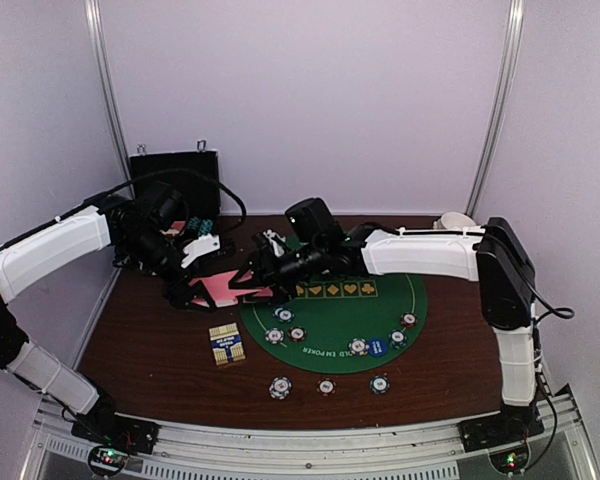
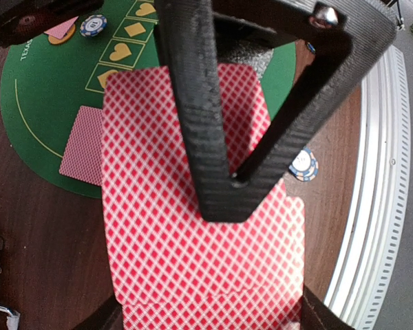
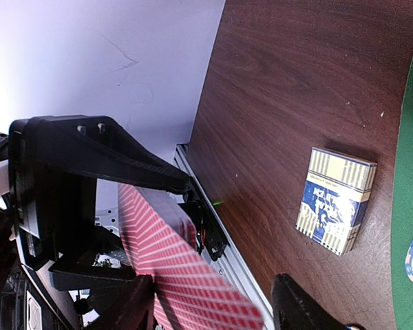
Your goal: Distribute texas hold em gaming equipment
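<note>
Cards (image 2: 158,240) red-white diamond lattice (pink from above); mat (image 2: 34,96) green

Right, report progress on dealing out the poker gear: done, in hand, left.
Done: chips sit on the green mat, and one dealt card lies face down at its edge. In hand: the left end effector is shut on the pink-backed cards; the right end effector, open, straddles the stack's edge. Left: most of the stack looks undealt; whether the three chips off the mat need moving is unclear.
</note>
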`<state>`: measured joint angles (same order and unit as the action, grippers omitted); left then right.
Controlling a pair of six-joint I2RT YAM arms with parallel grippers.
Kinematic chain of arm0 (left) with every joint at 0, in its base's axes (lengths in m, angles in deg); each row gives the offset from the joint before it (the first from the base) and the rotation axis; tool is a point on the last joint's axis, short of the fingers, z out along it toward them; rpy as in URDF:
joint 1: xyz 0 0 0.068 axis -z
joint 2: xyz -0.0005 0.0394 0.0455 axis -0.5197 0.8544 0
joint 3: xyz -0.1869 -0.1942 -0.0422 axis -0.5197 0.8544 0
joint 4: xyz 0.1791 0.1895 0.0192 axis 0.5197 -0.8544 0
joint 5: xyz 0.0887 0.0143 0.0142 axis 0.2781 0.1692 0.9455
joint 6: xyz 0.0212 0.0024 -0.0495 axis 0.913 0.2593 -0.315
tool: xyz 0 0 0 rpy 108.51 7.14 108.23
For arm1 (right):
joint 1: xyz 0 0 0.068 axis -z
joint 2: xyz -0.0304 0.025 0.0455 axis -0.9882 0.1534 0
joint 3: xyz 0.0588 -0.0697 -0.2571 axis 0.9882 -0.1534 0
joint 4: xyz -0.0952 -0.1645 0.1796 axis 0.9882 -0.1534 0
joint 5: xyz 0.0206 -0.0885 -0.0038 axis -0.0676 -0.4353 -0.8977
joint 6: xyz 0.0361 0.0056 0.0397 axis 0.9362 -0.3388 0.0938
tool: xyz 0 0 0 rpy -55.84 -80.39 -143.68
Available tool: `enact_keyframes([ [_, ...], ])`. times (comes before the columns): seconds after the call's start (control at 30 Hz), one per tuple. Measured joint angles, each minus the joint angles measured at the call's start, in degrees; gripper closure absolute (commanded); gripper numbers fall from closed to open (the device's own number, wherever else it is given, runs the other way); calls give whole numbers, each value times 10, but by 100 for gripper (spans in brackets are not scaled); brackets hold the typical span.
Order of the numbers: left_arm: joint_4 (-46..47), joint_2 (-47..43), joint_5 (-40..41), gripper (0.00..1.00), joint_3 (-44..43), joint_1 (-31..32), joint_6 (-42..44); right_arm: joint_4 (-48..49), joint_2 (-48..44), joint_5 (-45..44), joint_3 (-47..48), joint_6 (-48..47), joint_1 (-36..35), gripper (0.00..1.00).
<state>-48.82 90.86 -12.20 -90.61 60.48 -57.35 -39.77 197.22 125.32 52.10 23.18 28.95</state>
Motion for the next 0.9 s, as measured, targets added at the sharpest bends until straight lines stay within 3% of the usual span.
enact_keyframes([
  [0.6,0,0,-4,100,0,0,0,-21,-33,0,-17,-10,14,66],
  [0.9,0,0,-4,100,0,0,0,-28,-59,0,-35,-9,25,83],
])
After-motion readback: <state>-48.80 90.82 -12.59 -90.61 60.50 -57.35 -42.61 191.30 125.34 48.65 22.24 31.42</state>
